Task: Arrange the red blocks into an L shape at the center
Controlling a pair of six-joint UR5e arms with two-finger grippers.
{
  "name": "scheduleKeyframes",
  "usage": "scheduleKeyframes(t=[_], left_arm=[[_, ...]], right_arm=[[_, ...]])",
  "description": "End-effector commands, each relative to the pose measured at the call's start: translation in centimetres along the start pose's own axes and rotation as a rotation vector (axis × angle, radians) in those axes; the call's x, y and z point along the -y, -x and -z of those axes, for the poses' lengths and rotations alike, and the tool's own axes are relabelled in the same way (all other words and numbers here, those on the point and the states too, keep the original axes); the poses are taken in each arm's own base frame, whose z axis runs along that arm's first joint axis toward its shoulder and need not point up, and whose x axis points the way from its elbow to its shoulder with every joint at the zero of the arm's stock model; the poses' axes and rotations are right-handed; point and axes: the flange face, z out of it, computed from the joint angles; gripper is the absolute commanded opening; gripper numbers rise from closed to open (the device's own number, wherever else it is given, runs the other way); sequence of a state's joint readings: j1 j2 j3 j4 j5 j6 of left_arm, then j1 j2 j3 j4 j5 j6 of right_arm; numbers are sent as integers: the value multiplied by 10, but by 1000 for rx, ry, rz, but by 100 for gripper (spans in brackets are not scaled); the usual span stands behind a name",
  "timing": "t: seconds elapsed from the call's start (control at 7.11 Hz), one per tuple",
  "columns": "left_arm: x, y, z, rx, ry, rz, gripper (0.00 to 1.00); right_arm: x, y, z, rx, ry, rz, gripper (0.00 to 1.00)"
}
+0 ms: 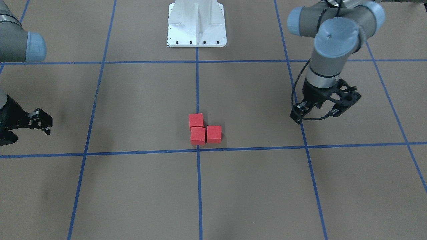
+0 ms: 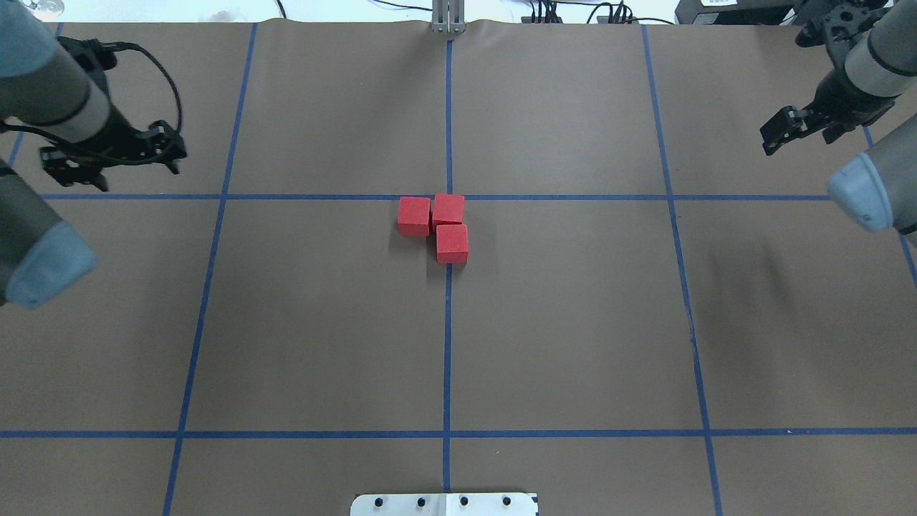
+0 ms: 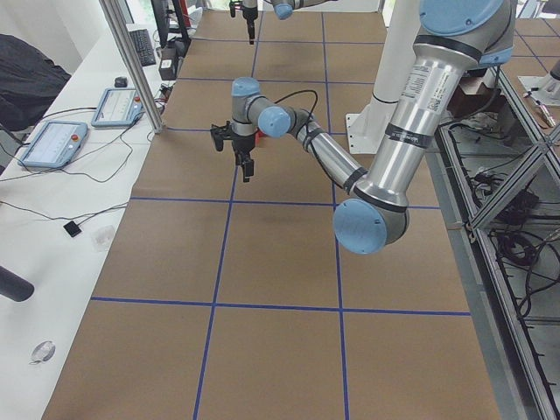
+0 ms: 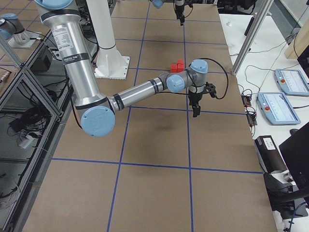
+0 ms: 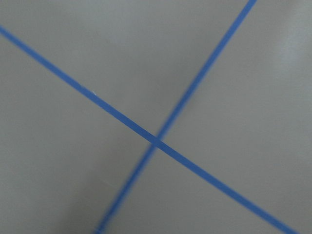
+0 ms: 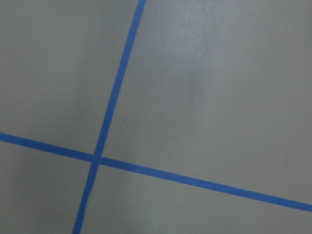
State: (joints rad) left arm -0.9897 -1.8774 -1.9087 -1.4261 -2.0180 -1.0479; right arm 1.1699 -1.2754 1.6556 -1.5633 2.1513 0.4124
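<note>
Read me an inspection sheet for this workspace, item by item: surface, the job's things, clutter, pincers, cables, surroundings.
Surface: brown paper with a blue tape grid, lying flat.
Job's things: three red blocks packed in an L on the centre line, slightly skewed.
Clutter: nothing seen.
Pincers: left pincer and right pincer hang over the paper at opposite sides, far from the blocks, with no block in either; both are open.
Cables: a black cable loops by the left wrist, off the paper.
Surroundings: white base at the robot's edge; pendants on a side bench.
</note>
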Motion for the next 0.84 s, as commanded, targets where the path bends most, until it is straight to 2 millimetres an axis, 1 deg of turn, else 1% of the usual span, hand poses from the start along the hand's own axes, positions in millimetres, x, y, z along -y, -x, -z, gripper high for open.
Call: scheduleKeyframes(t=[0.0,0.14,0.28,0.42,0.56,0.7], left_arm=[[48,124,30,-36,18,-233,100],[57,177,29,-30,33,-364,100],[73,226,32,-24,30,-432,100],[88,270,33,-40,38,-485,100],[87,306,29,-50,51,-516,100],[89,320,28,-45,51,-497,100]], right_arm=[[-9,-91,14,40,15,-47,99],[-17,-139,18,124,34,-90,99],[-30,-185,20,158,35,-94,99],[-50,-219,20,156,29,-58,99],[-65,-241,21,156,26,-85,99],[-84,-258,20,154,26,-117,99]])
